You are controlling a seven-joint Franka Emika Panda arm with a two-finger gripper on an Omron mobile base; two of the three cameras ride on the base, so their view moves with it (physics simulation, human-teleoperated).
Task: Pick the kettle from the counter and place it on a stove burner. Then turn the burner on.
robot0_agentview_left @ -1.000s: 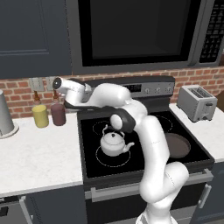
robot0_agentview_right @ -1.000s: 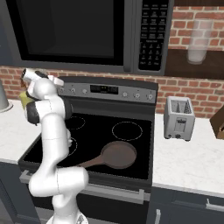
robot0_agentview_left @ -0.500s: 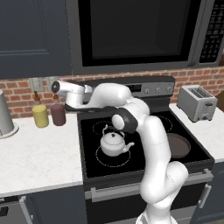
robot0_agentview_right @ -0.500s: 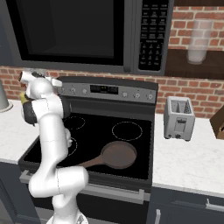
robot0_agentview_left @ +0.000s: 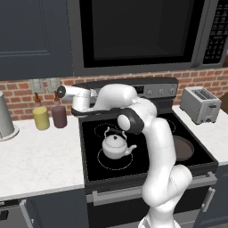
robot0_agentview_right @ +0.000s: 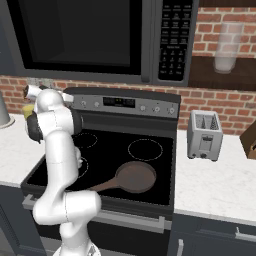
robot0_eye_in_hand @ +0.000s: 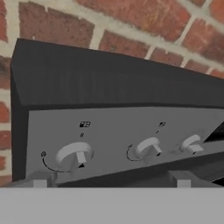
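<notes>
With the kettle (robot0_agentview_left: 115,144) set on the stove burner (robot0_agentview_left: 116,156), the hand (robot0_eye_in_hand: 111,181), fingers apart and empty, should centre on the leftmost knob (robot0_eye_in_hand: 74,153) before closing.

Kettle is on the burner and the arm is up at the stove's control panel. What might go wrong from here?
1. The hand view shows several near-identical knobs: the leftmost knob, a second knob and a third knob. Turning the wrong one would heat a ring other than the stove burner under the kettle.
2. The end effector sits between the first two knobs, so closing here may catch neither.
3. The brown pan sits on the cooktop; a wrong knob might heat it.
</notes>
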